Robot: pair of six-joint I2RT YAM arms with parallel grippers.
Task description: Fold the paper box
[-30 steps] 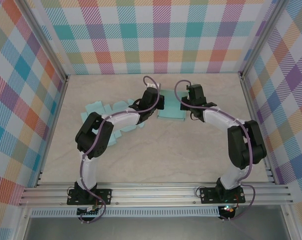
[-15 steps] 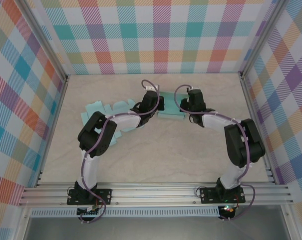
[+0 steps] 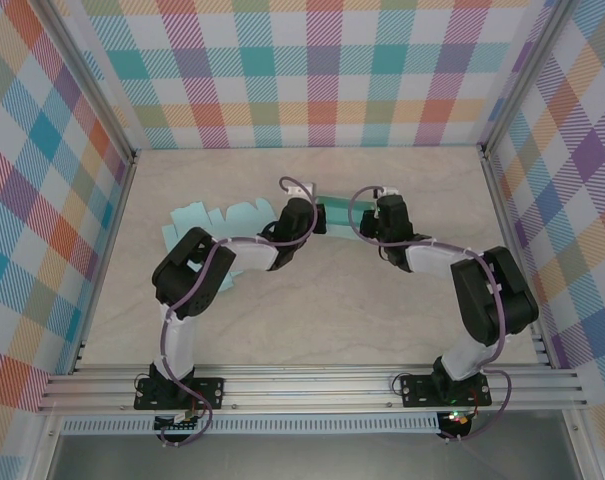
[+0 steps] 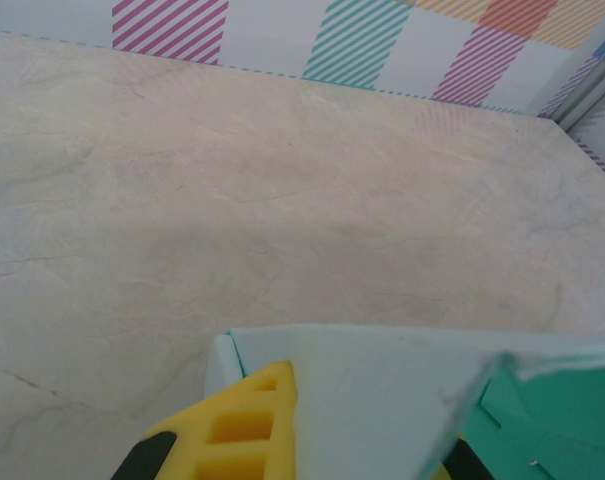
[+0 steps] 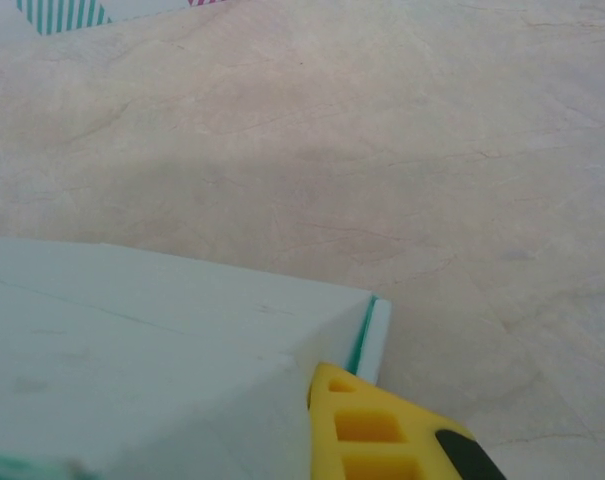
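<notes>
The paper box (image 3: 340, 213) sits just above the centre of the overhead view, held above the pale marbled desk (image 3: 312, 320), between the two wrists. Up close it is a pale teal panel at the bottom of the left wrist view (image 4: 382, 390) and a broad pale face in the lower left of the right wrist view (image 5: 132, 350).

We judge it light and thin. It should be stiff only along its creases, easy to dent or tear at a cut edge, and smooth enough to slip from a loose hold. It is best held near a fold line or a corner, where two walls brace each other, and not at mid-panel, which would buckle.

The left jaws are pressed together and appear to pinch an upright wall. One yellow finger (image 4: 237, 435) lies against the panel's left side, and a dark tip shows on its far side. The right jaws are likewise closed, with a yellow finger (image 5: 372, 430) tight against the box's corner edge, so we take them to be pinching that wall.

As a container, the box shows a darker green inner surface (image 4: 552, 420) at the lower right of the left wrist view. We see nothing in that part, and the rest of the inside is hidden.

Left of centre in the overhead view, flat teal cut-out sheets (image 3: 207, 215) lie on the desk, partly under the left arm.
</notes>
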